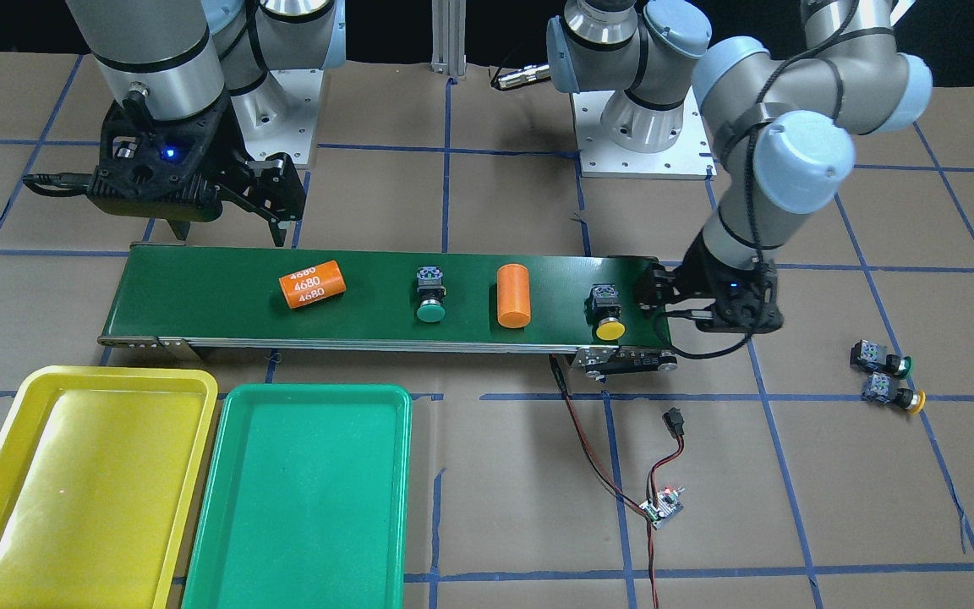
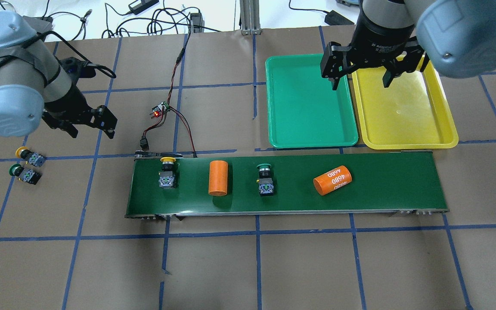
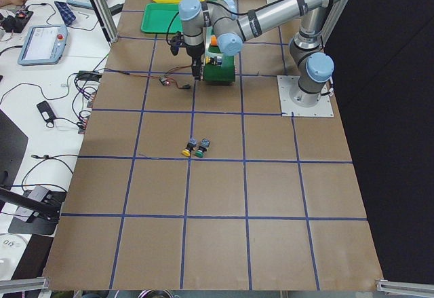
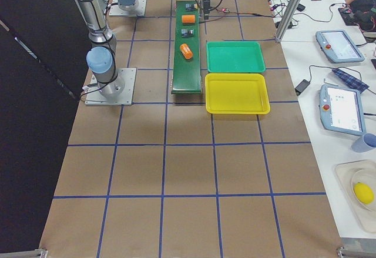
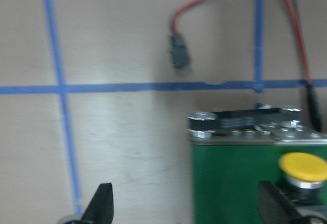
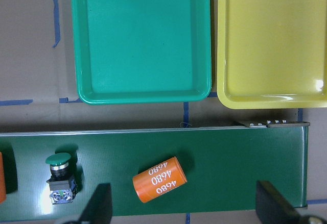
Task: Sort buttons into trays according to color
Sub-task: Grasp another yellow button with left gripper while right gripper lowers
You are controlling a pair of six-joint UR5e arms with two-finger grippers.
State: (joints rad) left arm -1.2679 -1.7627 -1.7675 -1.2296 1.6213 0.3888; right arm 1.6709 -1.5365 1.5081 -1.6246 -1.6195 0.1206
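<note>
Your belt, from the robot's left: yellow button, plain cylinder, green button, numbered cylinder. Table, off that end: second yellow button, second green button, side by side. Green tray, yellow tray: adjoining, beyond belt. Left gripper: wide, holding nothing. Right gripper: wide, holding nothing, above the belt.

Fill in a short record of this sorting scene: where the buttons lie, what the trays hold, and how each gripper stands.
On conveyor belt: yellow-capped button, green-capped button, plain orange cylinder, orange cylinder marked 4680
Off belt, on table: second yellow button, second green button, side by side
Trays: green tray and yellow tray, both empty
Left gripper: open, empty, by the belt's end
Right gripper: open, empty
</note>
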